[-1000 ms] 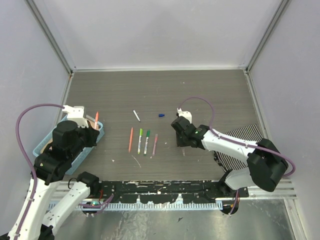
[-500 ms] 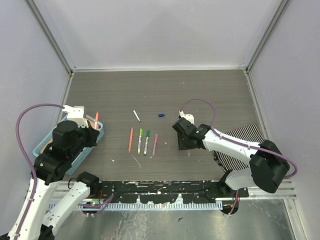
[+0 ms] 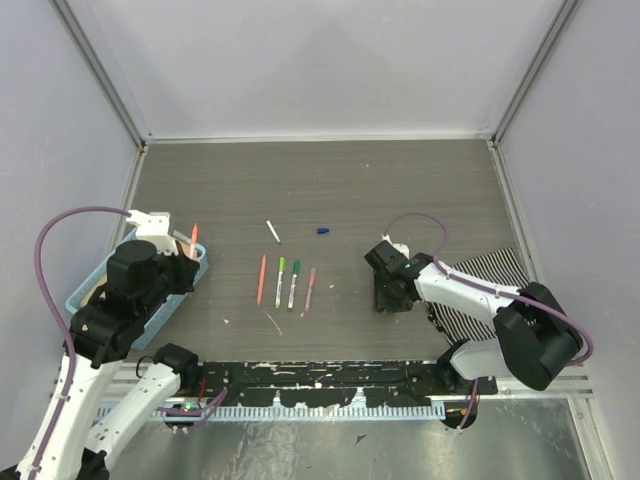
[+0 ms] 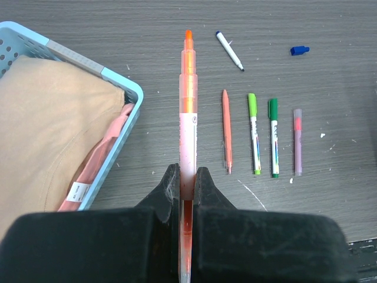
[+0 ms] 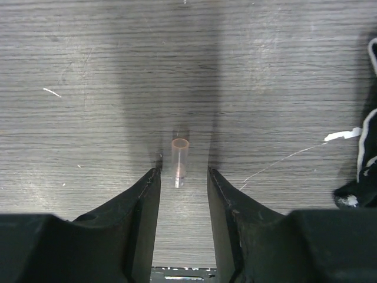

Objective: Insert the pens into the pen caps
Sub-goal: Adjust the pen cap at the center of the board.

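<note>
Straddling a clear cap (image 5: 179, 159) with right pincer (image 5: 183, 174), jaws apart, not touching. Probably light, slick, quick to roll: pinch across mid-length. Clamping the orange pen (image 4: 188, 88) in left pincer (image 4: 187, 171).

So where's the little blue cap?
In the top view, the blue cap lies near the middle of the table, just right of the white pen.

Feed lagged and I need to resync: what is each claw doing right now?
Left claw: closed on the orange pen.
Right claw: open, straddling the clear cap without gripping it.
</note>
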Motion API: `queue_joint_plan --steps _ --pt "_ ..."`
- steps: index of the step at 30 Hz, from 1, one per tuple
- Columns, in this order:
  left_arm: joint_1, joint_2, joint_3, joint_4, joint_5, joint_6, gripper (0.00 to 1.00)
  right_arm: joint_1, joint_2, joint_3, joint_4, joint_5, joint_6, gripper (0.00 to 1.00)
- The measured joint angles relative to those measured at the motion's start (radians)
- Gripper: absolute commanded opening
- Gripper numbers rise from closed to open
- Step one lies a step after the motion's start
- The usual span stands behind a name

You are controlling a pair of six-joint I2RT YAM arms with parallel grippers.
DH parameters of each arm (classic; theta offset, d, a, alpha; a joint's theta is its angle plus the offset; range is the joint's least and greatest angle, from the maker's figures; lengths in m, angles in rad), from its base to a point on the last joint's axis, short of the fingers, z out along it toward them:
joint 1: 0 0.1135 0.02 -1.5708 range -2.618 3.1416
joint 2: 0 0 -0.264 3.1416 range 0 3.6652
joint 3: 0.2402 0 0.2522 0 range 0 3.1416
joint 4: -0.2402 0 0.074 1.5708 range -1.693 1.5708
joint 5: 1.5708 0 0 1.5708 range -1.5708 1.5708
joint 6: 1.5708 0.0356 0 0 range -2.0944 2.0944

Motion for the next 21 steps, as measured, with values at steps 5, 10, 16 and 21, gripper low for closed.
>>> queue_joint_plan --steps 5,10,16,21 --pt "0.000 0.000 -0.004 0.000 0.000 0.003 0.00 -0.021 0.000 -0.017 0.026 -0.047 -0.005 0.37" --pt "0.000 0.000 -0.005 0.001 0.000 0.003 0.00 -0.043 0.000 -0.019 0.048 -0.057 -0.024 0.30" --pt "0.000 0.000 -0.005 0.001 0.000 0.003 0.00 -0.051 0.014 -0.014 0.053 -0.052 -0.056 0.18" --pt "0.000 0.000 -0.005 0.001 0.000 0.003 0.00 -0.045 0.056 0.023 0.051 -0.053 -0.130 0.16"
